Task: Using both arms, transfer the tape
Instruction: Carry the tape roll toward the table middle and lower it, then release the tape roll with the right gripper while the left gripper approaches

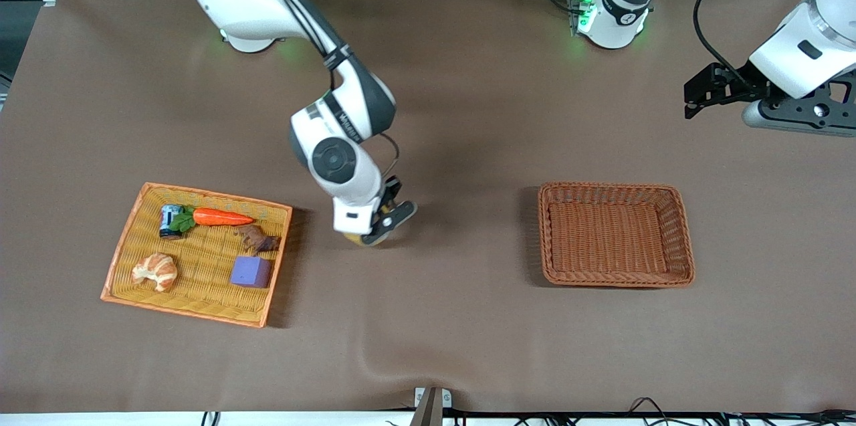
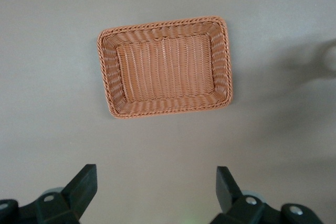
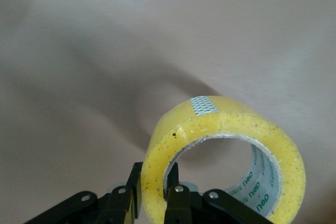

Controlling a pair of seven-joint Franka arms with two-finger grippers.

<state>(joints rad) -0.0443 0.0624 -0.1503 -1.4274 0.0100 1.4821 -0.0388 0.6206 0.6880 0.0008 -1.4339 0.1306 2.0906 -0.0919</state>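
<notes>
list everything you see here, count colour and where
tape: 1, yellowish, held in the right gripper between the two baskets
orange basket: 1, orange rim, toward the right arm's end of the table
carrot: 1, orange with green top, in the orange basket
can: 1, blue and white, beside the carrot
croissant: 1, golden, in the orange basket
purple cube: 1, in the orange basket
brown item: 1, above the cube, unclear
brown basket: 1, holds nothing, toward the left arm's end
right gripper: 1, black, shut on the tape's wall
left gripper: 1, black, open, waiting
</notes>
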